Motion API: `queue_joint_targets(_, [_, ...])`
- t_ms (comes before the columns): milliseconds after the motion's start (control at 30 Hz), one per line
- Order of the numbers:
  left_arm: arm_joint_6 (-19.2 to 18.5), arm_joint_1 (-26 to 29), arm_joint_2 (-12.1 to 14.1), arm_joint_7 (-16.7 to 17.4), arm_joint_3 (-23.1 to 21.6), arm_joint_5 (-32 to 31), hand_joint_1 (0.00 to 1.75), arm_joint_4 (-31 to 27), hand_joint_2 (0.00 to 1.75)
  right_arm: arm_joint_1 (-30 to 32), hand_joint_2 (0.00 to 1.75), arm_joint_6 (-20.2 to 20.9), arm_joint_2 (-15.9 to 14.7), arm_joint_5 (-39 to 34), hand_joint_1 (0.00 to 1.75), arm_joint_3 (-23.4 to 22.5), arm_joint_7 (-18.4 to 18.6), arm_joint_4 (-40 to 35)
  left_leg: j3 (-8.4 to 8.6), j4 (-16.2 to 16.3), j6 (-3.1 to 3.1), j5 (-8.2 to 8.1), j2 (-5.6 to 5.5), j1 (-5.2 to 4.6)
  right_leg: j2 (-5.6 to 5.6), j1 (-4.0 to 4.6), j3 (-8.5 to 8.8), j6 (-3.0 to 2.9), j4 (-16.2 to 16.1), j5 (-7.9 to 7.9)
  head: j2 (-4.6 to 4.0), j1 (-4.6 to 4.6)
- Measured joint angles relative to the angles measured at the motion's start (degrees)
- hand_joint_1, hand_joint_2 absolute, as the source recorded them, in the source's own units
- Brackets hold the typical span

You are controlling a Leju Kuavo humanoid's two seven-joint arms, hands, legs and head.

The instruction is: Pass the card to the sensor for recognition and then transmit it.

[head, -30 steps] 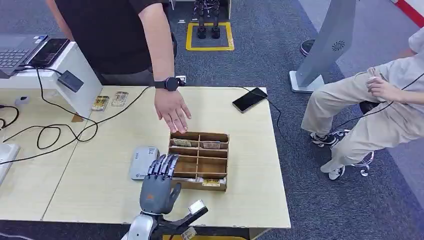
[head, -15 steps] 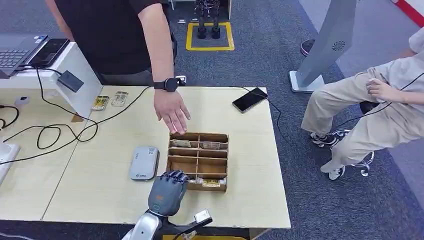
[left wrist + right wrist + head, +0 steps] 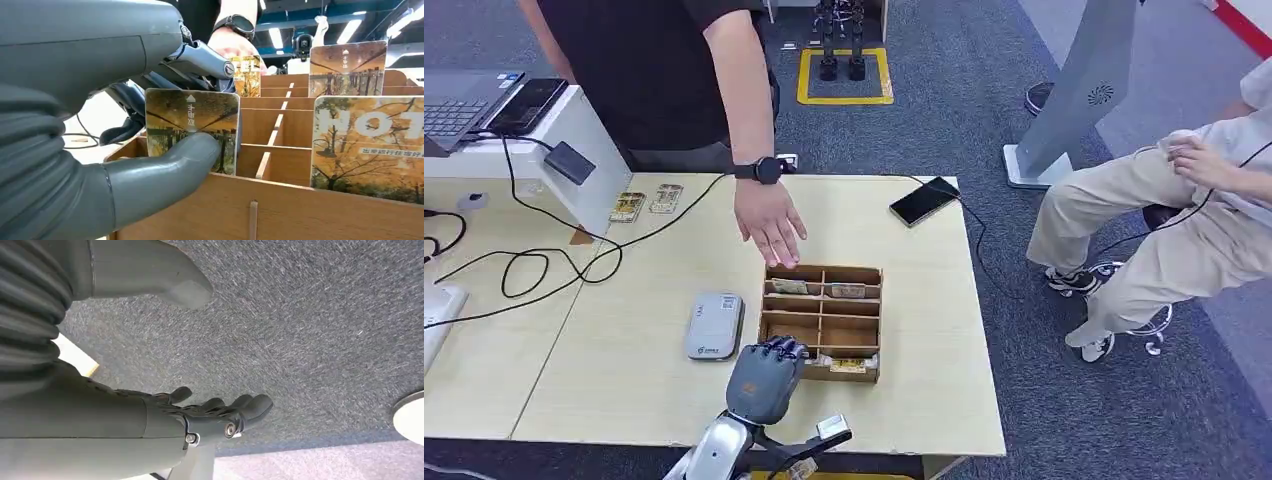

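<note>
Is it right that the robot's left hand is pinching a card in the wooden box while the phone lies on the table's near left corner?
Not quite. The left hand does pinch a card in the wooden box, but the head view shows the phone at the table's far right corner.

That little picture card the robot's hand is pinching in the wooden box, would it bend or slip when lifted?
The card stands flat and upright, so it is probably stiff and light. Its face looks glossy, so it might slip between the thumb and fingers of the left hand.

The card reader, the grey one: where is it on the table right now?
In the head view the card reader lies flat on the table, just left of the wooden divider box and ahead of the left hand.
</note>
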Motion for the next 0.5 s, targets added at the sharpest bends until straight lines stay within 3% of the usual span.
queue_joint_targets(167, [0.07, 0.19, 0.00, 0.59, 0.00, -0.02, 1.75, -0.30, 1.75, -0.01, 1.75, 0.00, 0.00, 0.18, 0.00, 0.02, 0.02, 0.09, 0.03, 0.00, 0.00, 0.00, -0.01, 0.01, -0.01, 0.01, 0.03, 0.00, 0.00, -0.01, 0.00, 0.00])
queue_joint_targets(300, [0.22, 2.28, 0.07, -0.29, 0.09, 0.42, 1.75, -4.27, 1.75, 0.09, 1.75, 0.00, 0.00, 0.20, 0.00, 0.00, 0.22, 0.09, 0.01, 0.00, -0.01, 0.00, 0.06, 0.01, 0.07, 0.01, -0.04, -0.01, 0.00, -0.01, 0.00, 0.00])
queue_joint_targets(367, [0.24, 4.27, -0.09, -4.45, 1.03, 3.44, 1.75, -7.94, 1.75, 0.04, 1.75, 0.00, 0.00, 0.20, 0.00, 0.00, 0.42, 0.07, -0.05, 0.00, -0.01, 0.00, 0.05, 0.01, 0.07, 0.01, -0.13, -0.01, 0.00, -0.01, 0.00, 0.00])
queue_joint_targets(500, [0.24, 7.19, -3.57, -20.21, 6.04, 18.86, 1.75, -16.62, 1.75, 0.08, 1.75, 0.00, 0.02, -0.28, 0.00, 0.00, 0.63, -0.18, -0.23, 0.01, 0.00, 0.00, 0.03, 0.00, 0.05, 0.00, -0.29, 0.00, 0.00, 0.00, 0.00, 0.00])
